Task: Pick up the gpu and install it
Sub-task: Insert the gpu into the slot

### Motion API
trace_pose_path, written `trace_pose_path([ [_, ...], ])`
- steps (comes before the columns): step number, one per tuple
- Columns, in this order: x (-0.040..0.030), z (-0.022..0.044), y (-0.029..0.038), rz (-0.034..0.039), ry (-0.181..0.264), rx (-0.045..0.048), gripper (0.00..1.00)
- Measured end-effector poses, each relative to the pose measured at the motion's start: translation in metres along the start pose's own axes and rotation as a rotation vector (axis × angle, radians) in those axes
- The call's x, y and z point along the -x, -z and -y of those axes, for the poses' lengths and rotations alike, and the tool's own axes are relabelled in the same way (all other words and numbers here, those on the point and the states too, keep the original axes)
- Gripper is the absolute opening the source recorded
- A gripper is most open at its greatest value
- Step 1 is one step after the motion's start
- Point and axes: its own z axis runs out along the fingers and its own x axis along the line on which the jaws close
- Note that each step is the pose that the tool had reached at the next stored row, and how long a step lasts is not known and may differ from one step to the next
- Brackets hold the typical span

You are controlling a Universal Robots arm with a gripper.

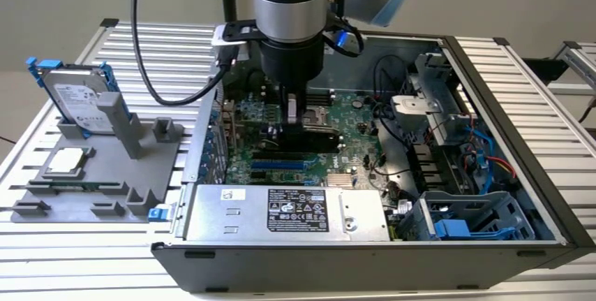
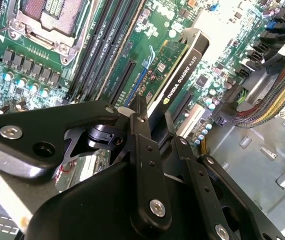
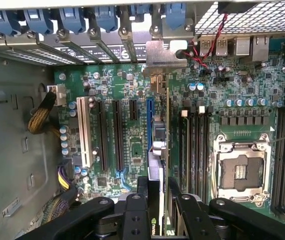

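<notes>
The flat rectangular gpu (image 2: 178, 75), black shroud on one face and green board on the other, stands on edge inside the open grey computer case (image 1: 521, 175), pinched between the black fingers of the gripper (image 2: 143, 131). It sits over the green motherboard (image 3: 127, 150), its lower edge at or just above the blue expansion slot (image 3: 150, 117); whether it is seated cannot be told.

Judging from this, the step in hand is seating the card. Doing it well calls for keeping the card upright, its edge parallel to the slot, and its silver metal end bracket (image 3: 160, 57) lined up with the rear opening at twelve o'clock in the first wrist view. Pressure should go straight down, evenly along the card's length; a tilt could jam one end.

In the exterior view the silver-and-black robot arm (image 1: 289, 8) hangs vertically from twelve o'clock, wrist pointing straight down into the case's middle.
</notes>
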Motion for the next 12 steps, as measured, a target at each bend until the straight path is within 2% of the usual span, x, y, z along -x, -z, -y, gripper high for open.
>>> trace_pose_path([
  [6, -0.0005, -0.0072, -0.0034, -0.0001, 0.0, 0.0, 0.0],
  [12, -0.0017, -0.0096, -0.0042, 0.0, 0.0, 0.0, 0.0],
])
